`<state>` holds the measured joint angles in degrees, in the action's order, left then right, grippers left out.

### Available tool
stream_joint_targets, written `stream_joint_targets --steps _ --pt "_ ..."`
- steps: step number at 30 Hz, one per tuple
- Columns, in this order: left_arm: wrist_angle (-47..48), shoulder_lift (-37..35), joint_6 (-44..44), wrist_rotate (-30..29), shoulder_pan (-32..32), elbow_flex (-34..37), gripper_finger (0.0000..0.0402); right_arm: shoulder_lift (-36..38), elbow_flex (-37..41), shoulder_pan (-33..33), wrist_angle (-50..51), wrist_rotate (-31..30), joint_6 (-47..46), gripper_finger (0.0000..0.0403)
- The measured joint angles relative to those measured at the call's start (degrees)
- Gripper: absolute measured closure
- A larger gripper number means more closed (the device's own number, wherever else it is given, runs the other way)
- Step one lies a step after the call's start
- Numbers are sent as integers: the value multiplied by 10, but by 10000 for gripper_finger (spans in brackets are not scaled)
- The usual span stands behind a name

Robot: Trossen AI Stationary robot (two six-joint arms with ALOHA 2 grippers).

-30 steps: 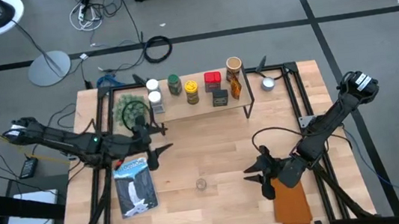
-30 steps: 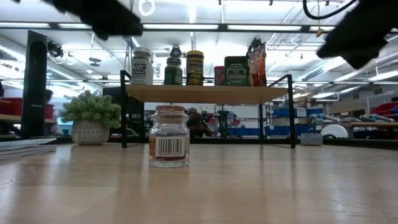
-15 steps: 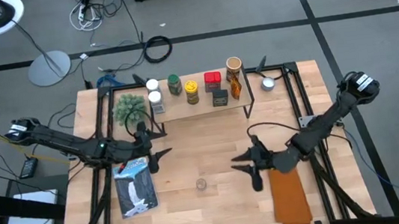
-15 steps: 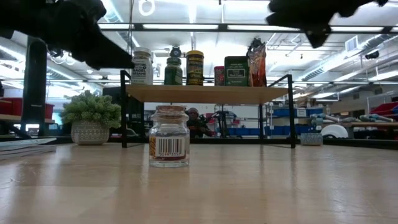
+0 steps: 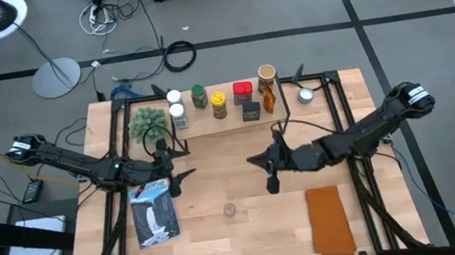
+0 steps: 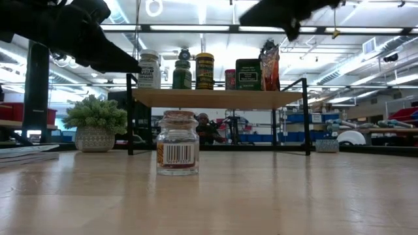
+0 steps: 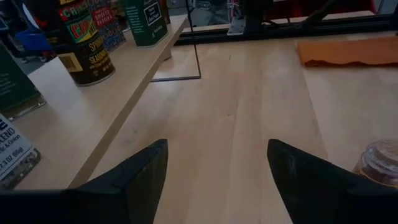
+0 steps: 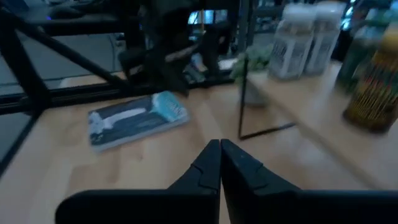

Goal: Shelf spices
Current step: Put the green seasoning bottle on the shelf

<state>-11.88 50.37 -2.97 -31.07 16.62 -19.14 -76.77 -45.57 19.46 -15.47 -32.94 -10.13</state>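
Observation:
A small glass spice jar (image 5: pixel 230 209) with a tan lid and a barcode label stands alone on the table (image 6: pixel 177 151), also at the edge of the left wrist view (image 7: pixel 379 163). The shelf (image 5: pixel 231 124) at the far side carries several spices: white-lidded jars (image 5: pixel 175 104), a yellow-lidded jar (image 5: pixel 219 104), a red tin (image 5: pixel 242 90). My left gripper (image 5: pixel 182 163) hovers open left of the jar, nothing between its fingers (image 7: pixel 217 149). My right gripper (image 5: pixel 264 173) hangs shut above the table's middle, right of the jar (image 8: pixel 220 144).
A fuzzy green plant (image 5: pixel 149 122) stands by the shelf's left end. A blue-and-white packet (image 5: pixel 153 211) lies near my left gripper. An orange cloth (image 5: pixel 331 221) lies at the near right, and a silver cup (image 5: pixel 305 95) right of the shelf. Bare wood surrounds the lone jar.
My right gripper has swung from over the orange cloth toward the table's left and far side, rising, and now hangs near the shelf's front. My left gripper has sunk a little and then kept still. The jar has not moved.

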Motion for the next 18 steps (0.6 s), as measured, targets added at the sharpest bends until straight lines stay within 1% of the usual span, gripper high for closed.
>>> stream_joint_targets --steps 3,5,7,10,13,18 --pt "-1 0 8 0 0 0 122 -11 -53 -26 45 5 30 397" --pt "-3 0 11 -1 0 0 122 -29 -97 -44 87 26 61 400" --pt "-4 0 10 -2 -1 0 122 -59 -152 -60 117 47 90 400" --pt "-4 0 10 -2 -1 0 122 -118 -243 -83 186 58 139 401" --pt "-2 0 10 -2 -1 0 122 -176 -336 -105 239 57 185 401" --pt "-4 0 10 -1 -1 0 122 -263 -488 -130 289 44 292 402"
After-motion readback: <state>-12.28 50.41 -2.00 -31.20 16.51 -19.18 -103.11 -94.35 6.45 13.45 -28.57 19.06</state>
